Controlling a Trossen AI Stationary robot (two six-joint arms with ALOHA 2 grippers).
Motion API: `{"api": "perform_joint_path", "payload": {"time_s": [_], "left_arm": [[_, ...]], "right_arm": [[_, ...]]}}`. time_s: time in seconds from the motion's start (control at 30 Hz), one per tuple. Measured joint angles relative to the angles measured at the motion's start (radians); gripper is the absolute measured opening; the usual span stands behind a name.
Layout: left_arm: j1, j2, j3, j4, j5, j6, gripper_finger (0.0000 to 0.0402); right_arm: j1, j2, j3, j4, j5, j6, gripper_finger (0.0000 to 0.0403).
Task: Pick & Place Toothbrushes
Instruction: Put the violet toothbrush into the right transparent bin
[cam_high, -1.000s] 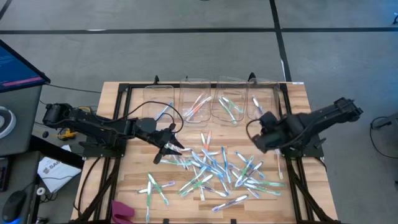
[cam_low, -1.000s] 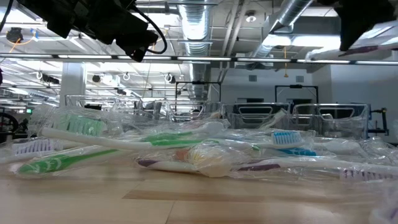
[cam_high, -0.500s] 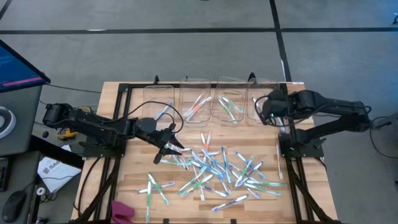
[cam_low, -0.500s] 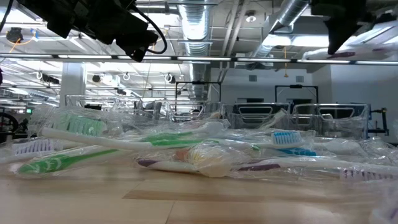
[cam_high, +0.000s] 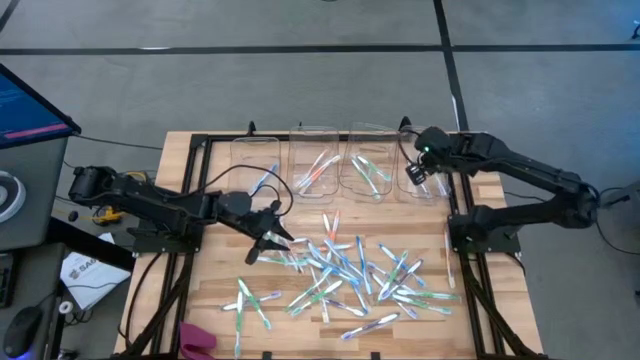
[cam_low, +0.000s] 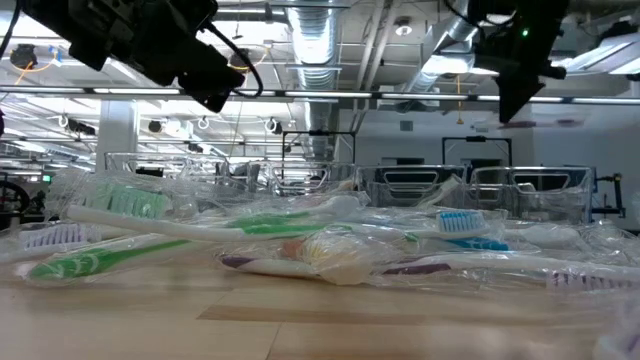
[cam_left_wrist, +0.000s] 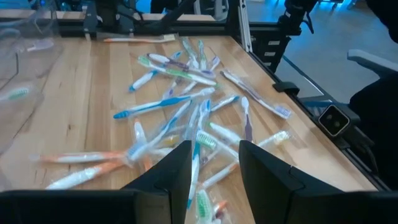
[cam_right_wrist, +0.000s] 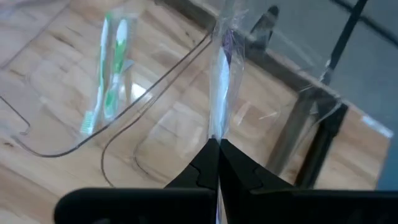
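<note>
Many wrapped toothbrushes (cam_high: 345, 275) lie in a loose pile on the wooden table (cam_high: 200, 300). My left gripper (cam_left_wrist: 214, 177) hovers open above the pile's left end (cam_high: 272, 240), touching nothing. My right gripper (cam_high: 415, 172) hangs over the rightmost clear bin (cam_high: 420, 160) at the far edge, shut on a wrapped toothbrush with a purple head (cam_right_wrist: 225, 43). In the low view it shows at the upper right (cam_low: 520, 75). My right gripper pinches the wrapped toothbrush around its middle between its two shut fingers. The fingers slant down from above, and the toothbrush lies crosswise to them, about level. It is lifted clear, above the clear bin's floor (cam_right_wrist: 174, 143).
Several clear bins (cam_high: 312, 160) stand in a row at the far edge; one holds green toothbrushes (cam_right_wrist: 109, 68), another orange ones (cam_high: 318, 172). A black frame (cam_high: 190, 200) runs along the table's sides. A pink object (cam_high: 197, 338) lies at the near left.
My right gripper, still shut on the toothbrush, has swung from beside the pile's right end toward the far edge and now hangs over the rightmost bin. The pile has not moved.
</note>
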Motion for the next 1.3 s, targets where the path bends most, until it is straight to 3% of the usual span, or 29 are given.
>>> {"api": "perform_joint_path", "payload": {"time_s": [0.43, 0.97, 1.3], "left_arm": [[0.001, 0.0, -0.017, 0.042, 0.0, 0.032, 0.0126], [0.001, 0.0, -0.017, 0.043, 0.0, 0.03, 0.0126], [0.001, 0.0, -0.017, 0.043, 0.0, 0.03, 0.0126]], "right_arm": [[-0.215, 0.009, -0.098, 0.191, -0.161, -0.126, 0.0], [-0.24, 0.205, -0.15, 0.273, -0.183, -0.144, 0.0], [-0.247, 0.23, -0.149, 0.276, -0.183, -0.141, 0.0]]}}
